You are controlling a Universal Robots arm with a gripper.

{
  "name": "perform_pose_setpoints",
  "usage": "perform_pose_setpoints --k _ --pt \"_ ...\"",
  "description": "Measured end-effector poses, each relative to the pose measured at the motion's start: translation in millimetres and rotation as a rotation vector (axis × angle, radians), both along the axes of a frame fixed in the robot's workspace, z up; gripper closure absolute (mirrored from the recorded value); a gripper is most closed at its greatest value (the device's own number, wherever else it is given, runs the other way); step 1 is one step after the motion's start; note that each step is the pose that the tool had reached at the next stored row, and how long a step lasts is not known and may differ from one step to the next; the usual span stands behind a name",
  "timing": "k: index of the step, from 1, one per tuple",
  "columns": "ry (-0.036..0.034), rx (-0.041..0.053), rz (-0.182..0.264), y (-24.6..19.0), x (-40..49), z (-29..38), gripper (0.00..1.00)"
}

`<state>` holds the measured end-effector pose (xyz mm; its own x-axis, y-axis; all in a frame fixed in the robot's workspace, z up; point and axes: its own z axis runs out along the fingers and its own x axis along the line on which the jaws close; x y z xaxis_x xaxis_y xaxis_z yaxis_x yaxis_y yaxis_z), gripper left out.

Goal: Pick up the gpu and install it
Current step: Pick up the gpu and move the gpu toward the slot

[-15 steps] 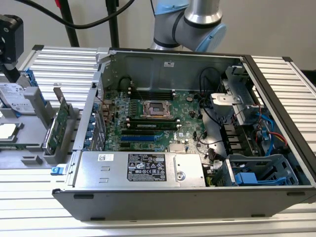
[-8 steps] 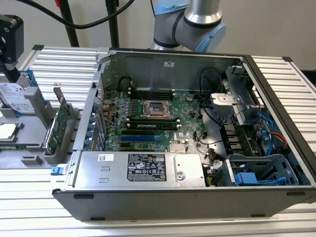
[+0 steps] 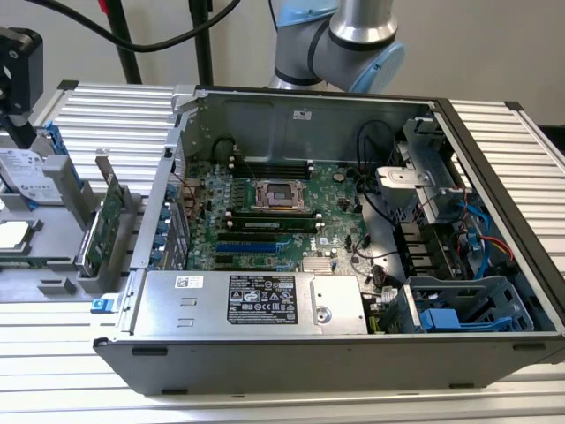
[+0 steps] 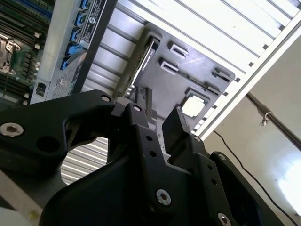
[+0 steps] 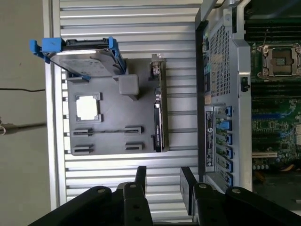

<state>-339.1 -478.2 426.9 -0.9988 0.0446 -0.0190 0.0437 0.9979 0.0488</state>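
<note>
The gpu (image 3: 110, 221) stands on edge in a grey holder tray (image 3: 53, 265), at the exterior view's left, outside the open computer case (image 3: 291, 358). In the first wrist view the gpu (image 5: 159, 108) appears edge-on as a thin dark strip with a metal end. My gripper (image 5: 163, 178) hovers above the tray, open, its gap roughly in line with the card and nothing between the fingers. In the second wrist view the black fingers (image 4: 175, 123) stand apart from the gpu (image 4: 145, 61).
A hard drive (image 5: 82, 61) with blue rails and a square processor chip (image 5: 88, 107) also sit on the tray. Inside the case lie the green motherboard (image 3: 340, 190), blue card slots (image 3: 243, 250) and a silver power supply (image 3: 256, 300). Ribbed aluminium table (image 5: 122, 28) surrounds everything.
</note>
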Motion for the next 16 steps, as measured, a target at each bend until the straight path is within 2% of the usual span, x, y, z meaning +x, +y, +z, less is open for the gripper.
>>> perform_pose_setpoints --k 16 --pt "0.0001 -0.0001 0.001 0.0 0.2 -5.8 0.00"
